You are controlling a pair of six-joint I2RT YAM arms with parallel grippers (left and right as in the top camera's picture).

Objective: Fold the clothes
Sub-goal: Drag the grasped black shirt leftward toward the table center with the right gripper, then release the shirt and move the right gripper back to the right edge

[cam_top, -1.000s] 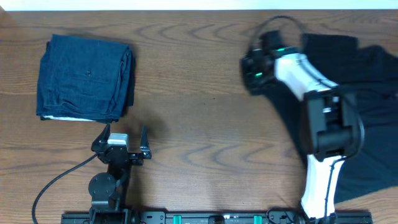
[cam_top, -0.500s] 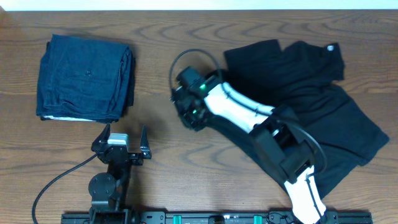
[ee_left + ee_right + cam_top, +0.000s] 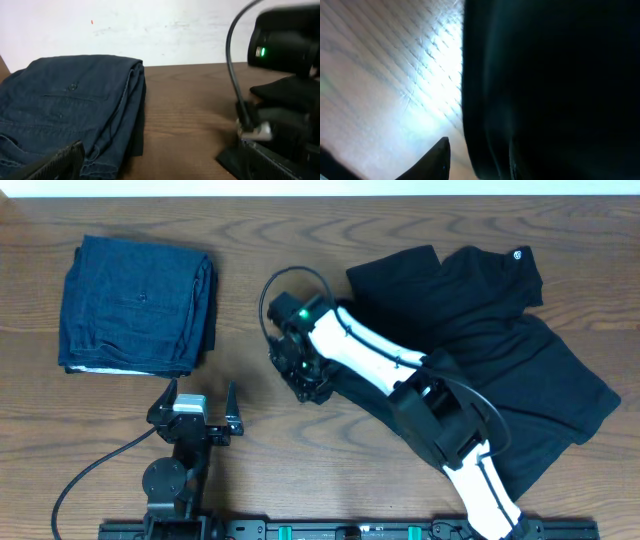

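Observation:
The black T-shirt [image 3: 500, 330] lies crumpled on the right half of the table, its round neck label [image 3: 518, 253] at the far right. One stretch of it is pulled left under my right arm. My right gripper [image 3: 310, 385] is low over the table centre, opening at the shirt's left edge. In the right wrist view the black fabric [image 3: 555, 75] fills the space beside one finger of the gripper [image 3: 477, 160]; the other finger is visible too. My left gripper [image 3: 195, 405] is open and empty near the front left; it also shows in the left wrist view [image 3: 160, 170].
A folded dark blue denim garment [image 3: 137, 305] lies at the back left, also in the left wrist view [image 3: 65, 105]. A black cable [image 3: 90, 470] runs from the left arm base. The right wrist [image 3: 285, 45] shows in the left wrist view.
My right gripper swept from the back right to the table centre, dragging the black T-shirt leftward with it. The left arm has not moved.

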